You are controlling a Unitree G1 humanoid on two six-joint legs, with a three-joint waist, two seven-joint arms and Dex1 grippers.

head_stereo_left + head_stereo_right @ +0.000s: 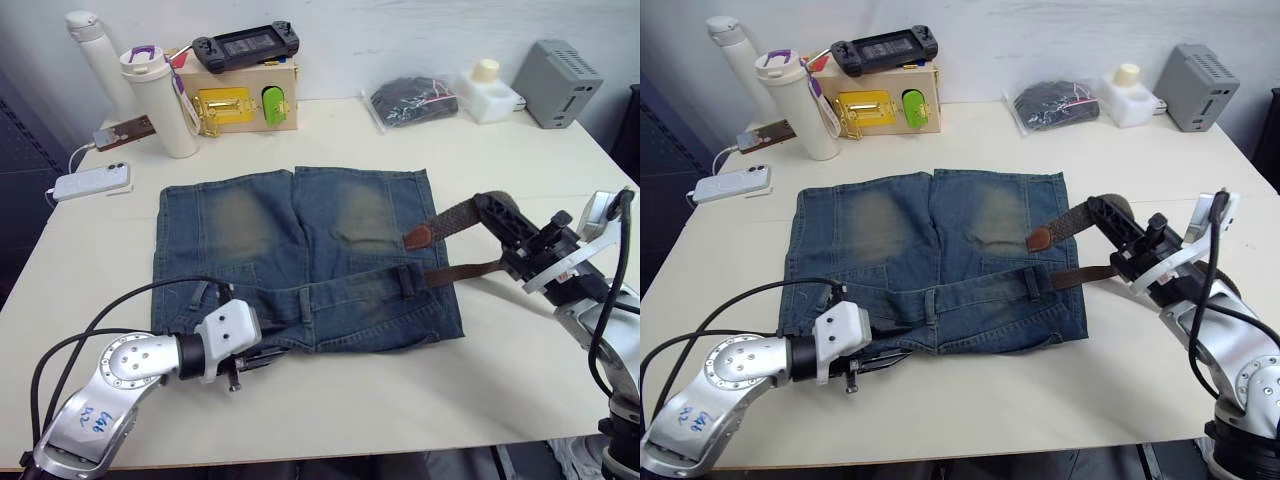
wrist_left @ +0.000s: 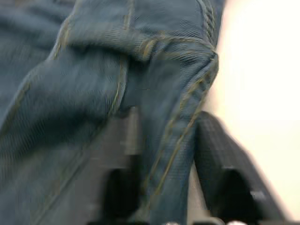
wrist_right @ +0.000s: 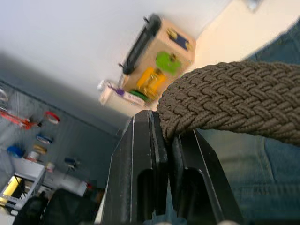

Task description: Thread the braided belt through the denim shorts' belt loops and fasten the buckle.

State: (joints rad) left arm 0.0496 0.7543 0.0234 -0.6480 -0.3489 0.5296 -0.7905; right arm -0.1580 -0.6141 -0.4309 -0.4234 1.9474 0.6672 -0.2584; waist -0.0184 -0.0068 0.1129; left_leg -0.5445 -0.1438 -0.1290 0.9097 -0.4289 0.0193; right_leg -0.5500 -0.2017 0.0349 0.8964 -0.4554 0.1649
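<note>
The denim shorts (image 1: 300,255) lie flat on the table with the waistband on the near side. My left gripper (image 1: 258,362) is at the near left of the waistband, opening around a fold of its denim (image 2: 164,154). The braided belt (image 1: 455,215) folds back on itself at the shorts' right edge. My right gripper (image 1: 490,208) is shut on that fold (image 3: 234,101). The belt's brown leather tip (image 1: 417,237) hangs above the right leg. Its other strand (image 1: 465,270) runs into a belt loop (image 1: 405,278) on the waistband. Another belt loop (image 1: 305,303) sits near the middle. The buckle is hidden.
At the back stand a wooden box (image 1: 245,100) with a gold latch and a game controller (image 1: 245,45) on top, a white tumbler (image 1: 160,100), a white bottle (image 1: 95,50), a black bundle in a clear bag (image 1: 412,100) and a grey device (image 1: 558,82). A phone (image 1: 92,182) lies left.
</note>
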